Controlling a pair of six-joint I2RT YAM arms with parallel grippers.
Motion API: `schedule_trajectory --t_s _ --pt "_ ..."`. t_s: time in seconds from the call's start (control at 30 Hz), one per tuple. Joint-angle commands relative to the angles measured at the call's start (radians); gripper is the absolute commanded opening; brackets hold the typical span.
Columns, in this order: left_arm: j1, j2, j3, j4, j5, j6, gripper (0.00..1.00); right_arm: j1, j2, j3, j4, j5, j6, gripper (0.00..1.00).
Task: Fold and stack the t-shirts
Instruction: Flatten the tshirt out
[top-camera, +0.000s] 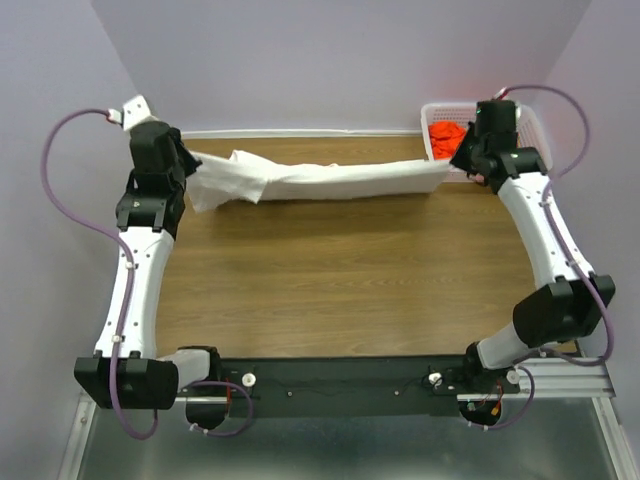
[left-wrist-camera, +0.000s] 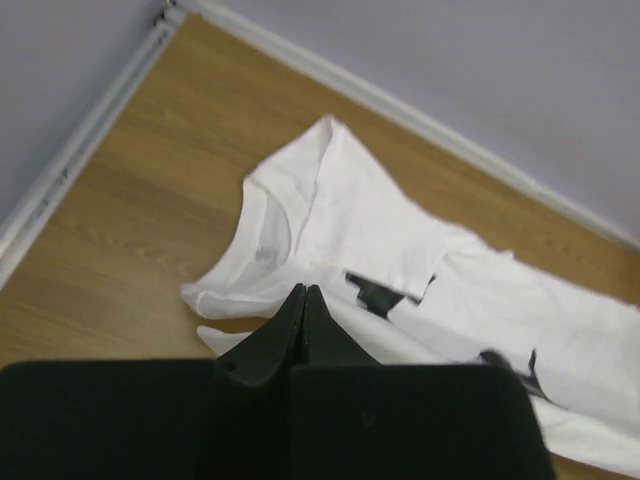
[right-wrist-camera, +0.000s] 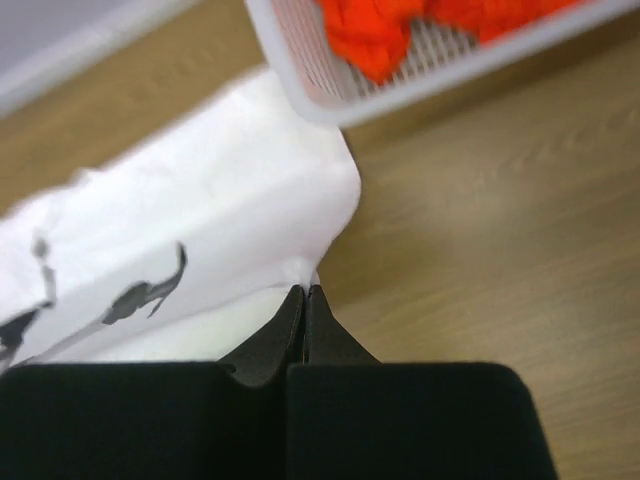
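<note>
The white t-shirt (top-camera: 320, 178) is stretched in a long band along the far side of the table, between my two grippers. My left gripper (top-camera: 188, 165) is shut on its left end; in the left wrist view the closed gripper (left-wrist-camera: 305, 290) pinches the cloth just below the collar of the white t-shirt (left-wrist-camera: 350, 220). My right gripper (top-camera: 462, 160) is shut on the right end. In the right wrist view that gripper (right-wrist-camera: 305, 290) nips a corner of the white t-shirt (right-wrist-camera: 200, 230), which bears dark print marks. An orange-red t-shirt (top-camera: 444, 135) lies crumpled in the basket.
A white lattice basket (top-camera: 440, 105) stands at the far right corner, its rim (right-wrist-camera: 300, 90) close to my right gripper. A white rail (left-wrist-camera: 90, 130) and the wall border the table's far and left edges. Bare wood table (top-camera: 340, 280) lies nearer the arm bases.
</note>
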Motion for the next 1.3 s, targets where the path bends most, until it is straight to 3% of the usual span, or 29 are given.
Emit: schedule_trajectory --t_s 0.0,0.17,0.4,0.57,0.83,0.97,1.13,1.27 --pt "0.009 -0.048 0.234 -0.012 -0.219 0.009 0.0 0.004 -0.104 0.164 -0.043 0.006 -0.105 0.0" --pt "0.01 -0.159 0.416 0.011 -0.272 0.066 0.0 0.004 -0.248 0.339 -0.058 -0.045 -0.173 0.0" --pt "0.01 -0.275 0.691 0.017 -0.304 0.173 0.0 0.004 -0.441 0.457 -0.055 -0.045 -0.28 0.0" --pt "-0.002 -0.296 0.749 0.03 -0.307 0.227 0.0 0.004 -0.5 0.486 -0.055 -0.01 -0.297 0.0" --pt "-0.007 -0.237 0.628 0.053 -0.2 0.238 0.0 0.006 -0.462 0.439 -0.057 -0.08 -0.305 0.01" --pt "-0.007 -0.122 0.543 0.045 -0.11 0.224 0.0 0.004 -0.39 0.354 -0.057 -0.117 -0.309 0.01" --pt "-0.007 0.016 0.277 0.148 -0.008 0.204 0.0 0.003 -0.239 0.139 -0.025 -0.048 -0.299 0.0" --pt "-0.007 0.2 0.146 0.25 0.074 0.17 0.0 0.003 -0.1 -0.049 0.141 0.002 -0.293 0.0"
